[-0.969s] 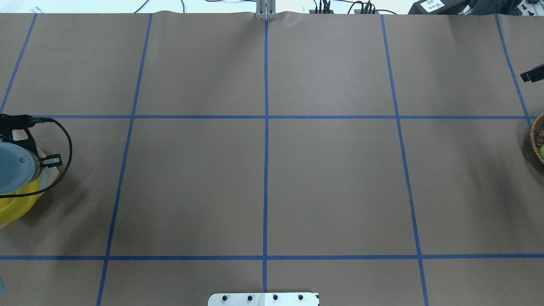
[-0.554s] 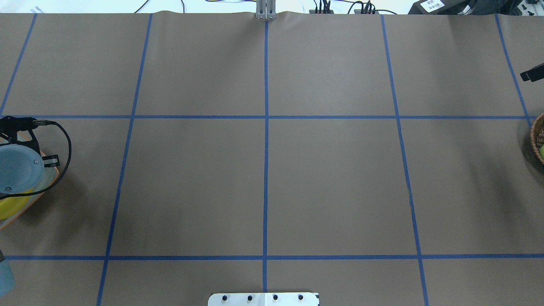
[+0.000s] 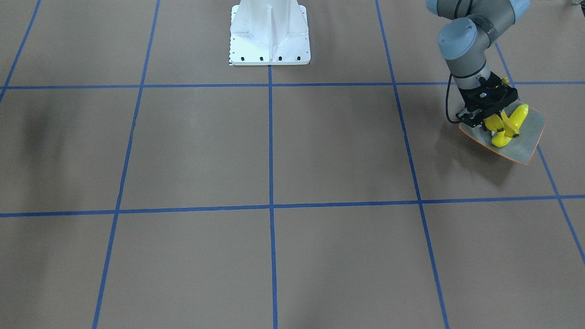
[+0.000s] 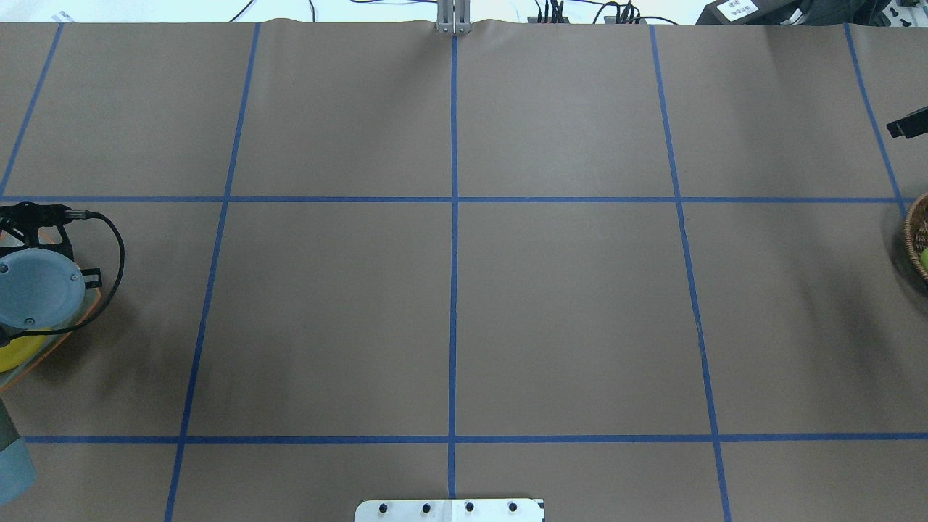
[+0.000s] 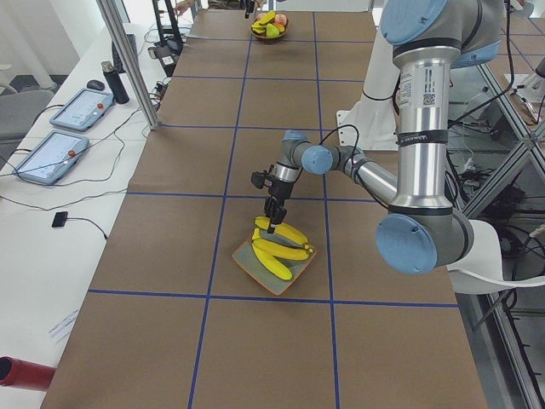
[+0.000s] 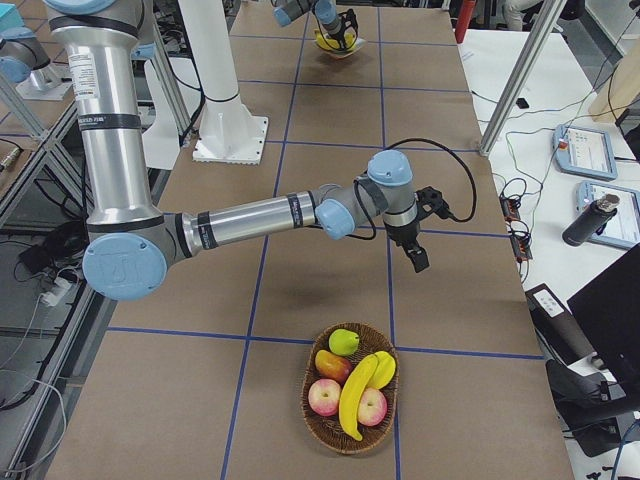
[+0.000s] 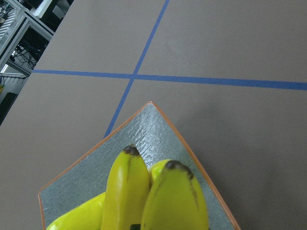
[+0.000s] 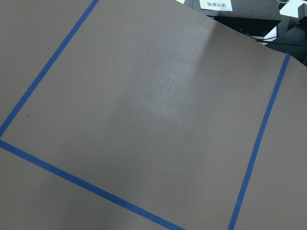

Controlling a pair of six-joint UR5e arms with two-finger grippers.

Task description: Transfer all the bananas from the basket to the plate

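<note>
At least three bananas lie side by side on the plate, which sits near the table's left end. The left wrist view shows two dark banana tips close up, over the plate's speckled grey inside. The overhead view shows only a sliver of yellow there, under the arm. The left gripper hangs right over the bananas; it is partly open.

The exterior right view looks best into the basket near the table's right end. It holds one long banana, what looks like a second shorter one, two red apples and a green fruit. The right gripper hovers over bare table near the basket, its state unclear.
</note>
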